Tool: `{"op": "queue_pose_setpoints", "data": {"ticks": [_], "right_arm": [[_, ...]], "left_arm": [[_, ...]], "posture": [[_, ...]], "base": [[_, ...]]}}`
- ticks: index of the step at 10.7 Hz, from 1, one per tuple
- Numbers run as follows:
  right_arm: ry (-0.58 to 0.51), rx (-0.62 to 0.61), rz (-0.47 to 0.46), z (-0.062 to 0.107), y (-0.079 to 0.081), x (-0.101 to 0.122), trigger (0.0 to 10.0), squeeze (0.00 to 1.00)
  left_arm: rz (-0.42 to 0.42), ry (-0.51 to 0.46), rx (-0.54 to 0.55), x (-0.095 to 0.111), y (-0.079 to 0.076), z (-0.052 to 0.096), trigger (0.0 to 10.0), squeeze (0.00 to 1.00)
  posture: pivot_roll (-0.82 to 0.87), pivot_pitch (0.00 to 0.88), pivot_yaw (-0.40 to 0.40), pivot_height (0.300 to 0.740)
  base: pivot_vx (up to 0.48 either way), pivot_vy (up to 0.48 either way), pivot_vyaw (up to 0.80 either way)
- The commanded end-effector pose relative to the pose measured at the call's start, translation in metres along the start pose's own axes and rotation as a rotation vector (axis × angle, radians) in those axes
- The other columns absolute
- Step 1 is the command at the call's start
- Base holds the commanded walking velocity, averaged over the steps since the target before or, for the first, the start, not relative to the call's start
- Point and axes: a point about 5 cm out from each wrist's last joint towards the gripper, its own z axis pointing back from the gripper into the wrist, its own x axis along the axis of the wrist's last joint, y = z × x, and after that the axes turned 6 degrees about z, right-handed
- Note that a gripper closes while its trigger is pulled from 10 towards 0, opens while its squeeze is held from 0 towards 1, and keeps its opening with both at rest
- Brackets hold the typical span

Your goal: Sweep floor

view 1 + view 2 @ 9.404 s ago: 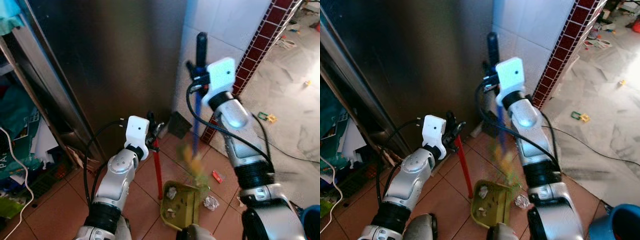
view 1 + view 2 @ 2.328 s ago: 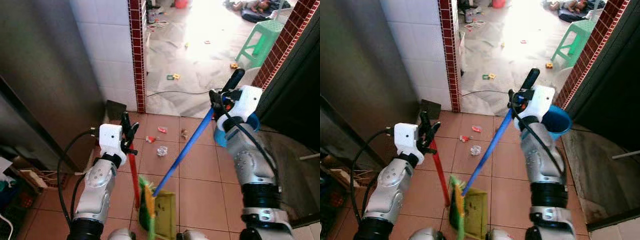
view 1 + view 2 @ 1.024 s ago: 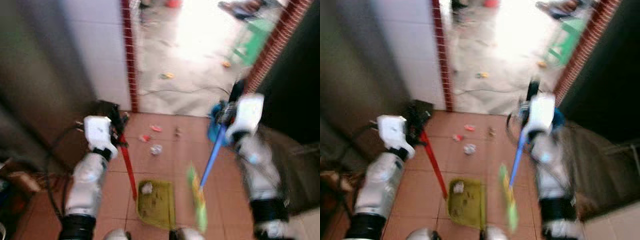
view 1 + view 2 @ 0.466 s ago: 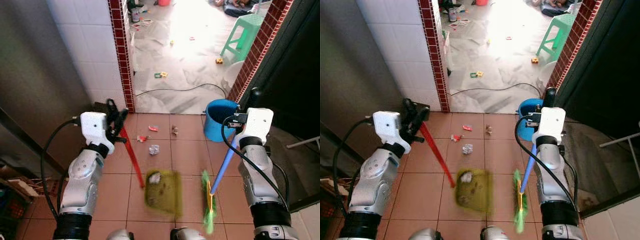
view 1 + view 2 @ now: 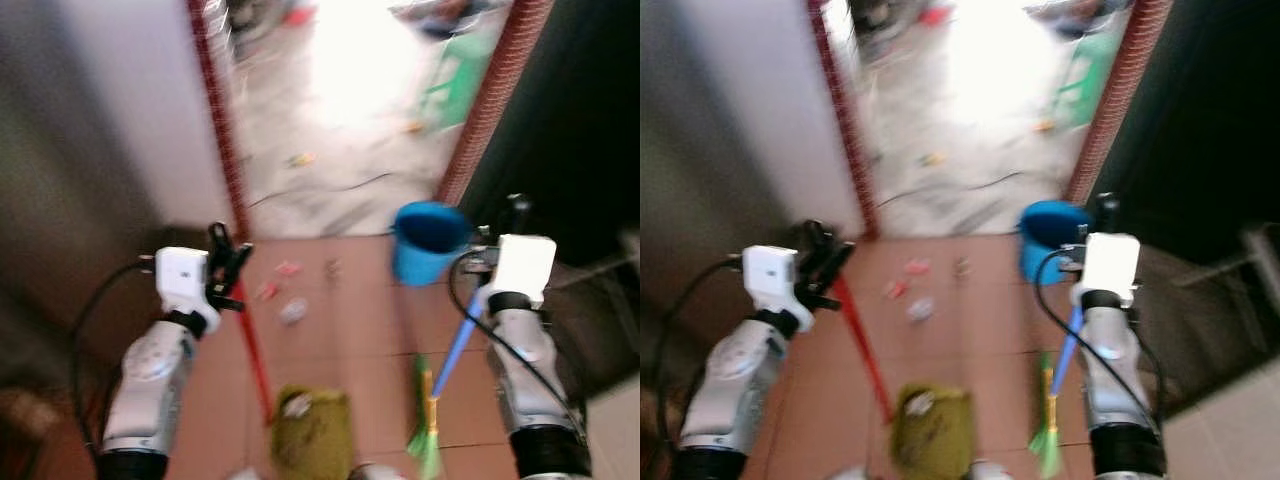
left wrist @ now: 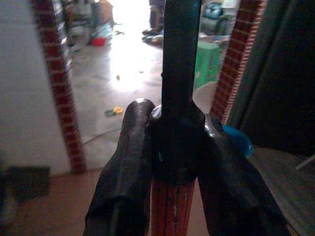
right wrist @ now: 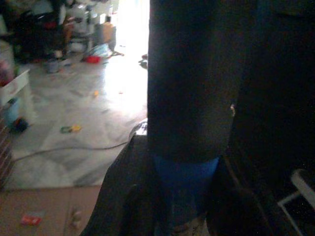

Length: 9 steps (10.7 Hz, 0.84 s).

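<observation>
My left gripper (image 6: pixel 172 162) was clamped on the red handle (image 5: pixel 252 345) of the dustpan (image 5: pixel 312 434), which sat low on the tiled floor (image 5: pixel 350 330) holding some scraps. My right gripper (image 7: pixel 172 196) was clenched around the blue broom (image 5: pixel 452 350), its green bristles (image 5: pixel 425 435) beside the pan. A blue bucket (image 5: pixel 428 240) stood near the doorway, litter (image 5: pixel 292 311) ahead.

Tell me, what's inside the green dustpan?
A pale crumpled scrap lies in the dustpan held by the left tool. The picture is blurred, so smaller rubbish can't be made out.
</observation>
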Motion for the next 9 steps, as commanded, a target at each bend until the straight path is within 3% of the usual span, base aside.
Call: {"op": "queue_pose_setpoints", "data": {"ticks": [1,5,9], "right_arm": [[-0.003,0.006,0.025,0.001,-0.002,-0.001,10.0,0.0],[-0.013,0.024,0.036,-0.006,-0.006,0.002,10.0,0.0],[0.0,0.031,0.064,-0.004,-0.01,-0.003,10.0,0.0]], "left_arm": [[-0.01,-0.122,-0.037,0.027,-0.008,-0.012,10.0,0.0],[0.067,-0.142,-0.078,0.035,-0.012,-0.016,10.0,0.0],[0.104,-0.187,-0.043,0.047,-0.001,-0.018,10.0,0.0]], "posture": [[-0.03,0.0,0.016,0.74],[-0.03,0.0,0.005,0.74],[-0.04,0.0,-0.004,0.74]], "base": [[0.368,0.0,-0.62],[0.423,0.0,-0.13],[0.445,0.0,0.0]]}}
